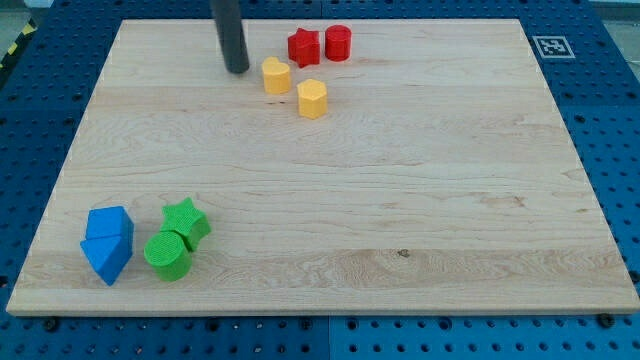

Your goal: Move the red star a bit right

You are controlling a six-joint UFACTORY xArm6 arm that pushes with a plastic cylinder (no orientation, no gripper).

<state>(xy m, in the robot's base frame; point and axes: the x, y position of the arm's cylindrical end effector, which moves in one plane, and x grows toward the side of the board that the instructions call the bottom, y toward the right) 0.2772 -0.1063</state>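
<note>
Camera view: the wooden desk [330, 200] fills most of the picture. My tip [237, 70] rests near the view's top, left of centre. There is no claw on this arm, only the straight rod, so nothing is clenched, released or grasping.

The red star [303, 46] lies near the view's top edge, to the right of my tip and a little above it. A red cylinder [338, 42] sits just beside the star on its right, seemingly touching or nearly so. A yellow block [276, 75], heart-shaped, stands between my tip and the star, slightly lower. A second yellow block [312, 99] of different shape lies just below and right of the first.

At the view's bottom left, well apart from all this, are a blue cube [111, 224], a blue triangular block [106, 257], a green star [186, 221] and a green cylinder [167, 255], packed close together.

As I judge it, the push has not started: my tip is apart from the star. What is left is to come to the star's left side, clearing the first yellow block, then slide right; the red cylinder will likely be shoved along too
</note>
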